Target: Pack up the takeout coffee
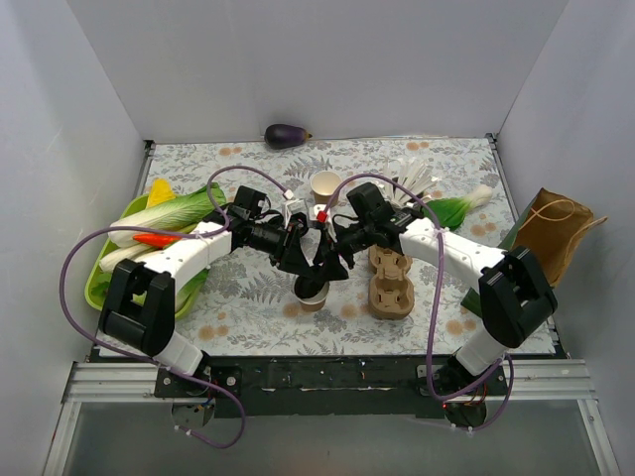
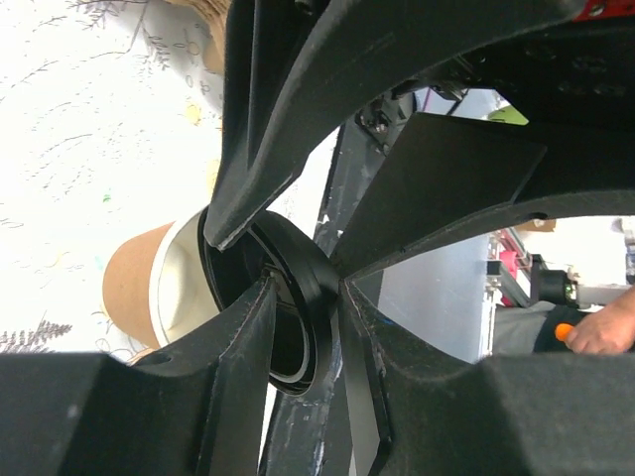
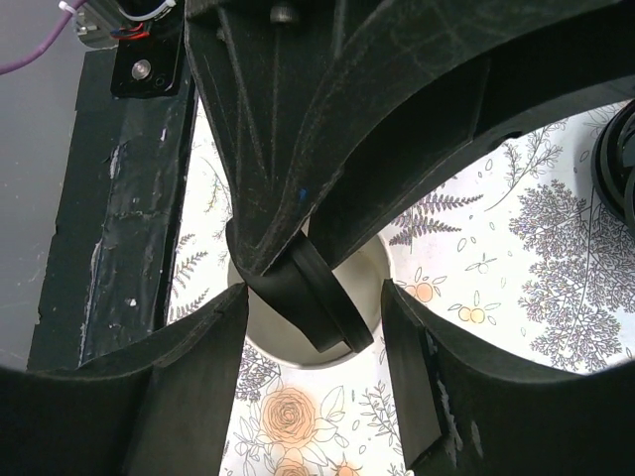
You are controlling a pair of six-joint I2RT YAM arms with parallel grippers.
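The takeout coffee [image 1: 313, 300] stands at the middle of the table [image 1: 248, 297], cup open, with its black lid [image 2: 317, 266] tipped on edge over the mouth; we judge it uncapped. The left gripper [image 2: 306, 297] is clamped on the lid, presumably to seat it. The right gripper [image 3: 316, 290] straddles the lid's edge, perhaps to steady it, but we cannot tell whether it presses.

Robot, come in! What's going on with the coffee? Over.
Left gripper shut on lid, tilted over cup. Right gripper open around lid's edge. Lid not yet on. Nothing seen blocking.
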